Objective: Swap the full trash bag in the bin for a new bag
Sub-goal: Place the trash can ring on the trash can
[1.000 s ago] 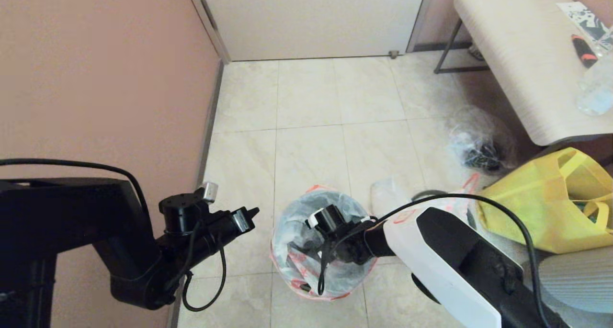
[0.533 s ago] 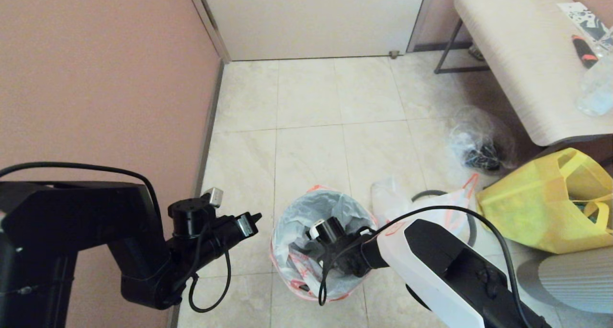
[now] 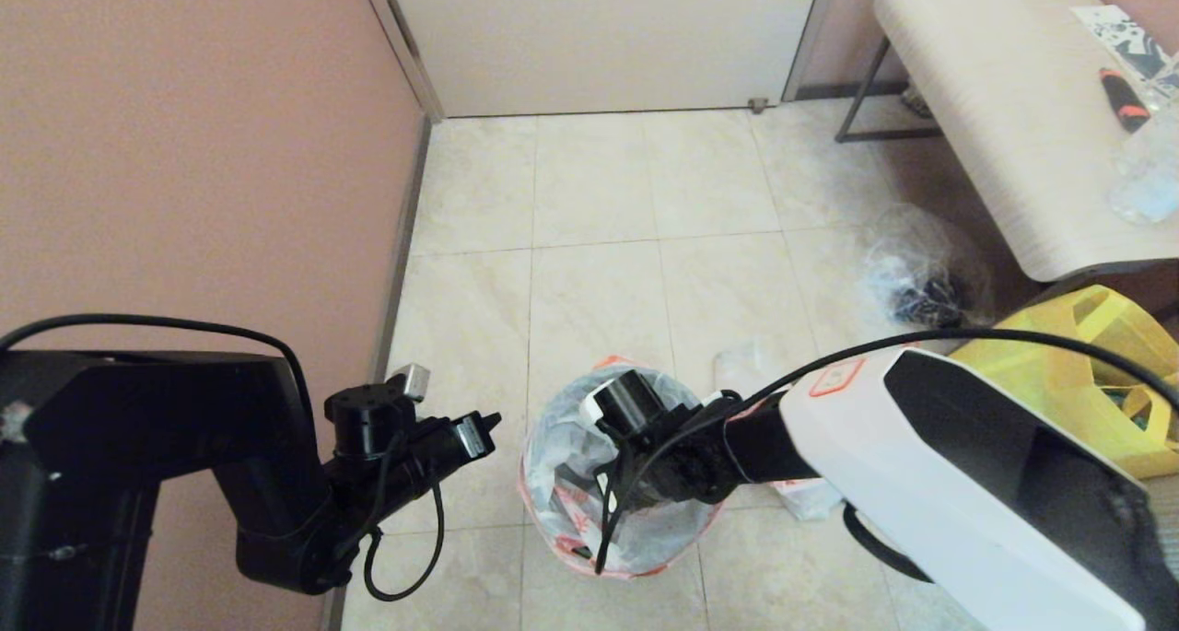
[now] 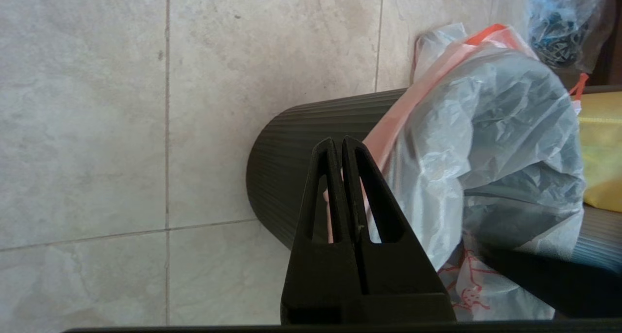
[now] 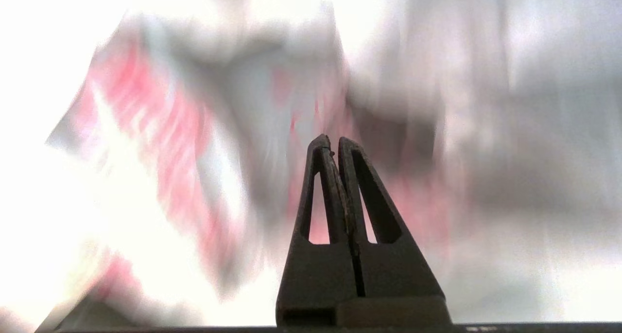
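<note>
The black ribbed bin point(image 4: 291, 148) stands on the floor tiles, lined with the new bag point(image 3: 562, 438). The bag's orange-red hem point(image 3: 636, 571) is folded over the bin's rim. My right gripper point(image 5: 330, 139) is shut and reaches down inside the lined bin, with blurred white and red plastic right before its tips. Its wrist point(image 3: 636, 410) sits over the bin's mouth. My left gripper point(image 3: 491, 421) is shut and empty, hovering just left of the bin; it also shows beside the bin's wall point(image 4: 337, 141). The full trash bag point(image 3: 741, 371) lies right of the bin, mostly hidden behind my right arm.
A pink wall point(image 3: 184, 152) runs close on the left. A clear bag with dark items point(image 3: 921, 281) and a yellow tote point(image 3: 1105, 336) lie at the right. Above them stands a white bench point(image 3: 995, 106). A closed door point(image 3: 599, 32) is ahead.
My right arm has swung up and nearer, now covering most of the full trash bag, and its wrist has risen slightly in the bin. The left arm has barely moved.
</note>
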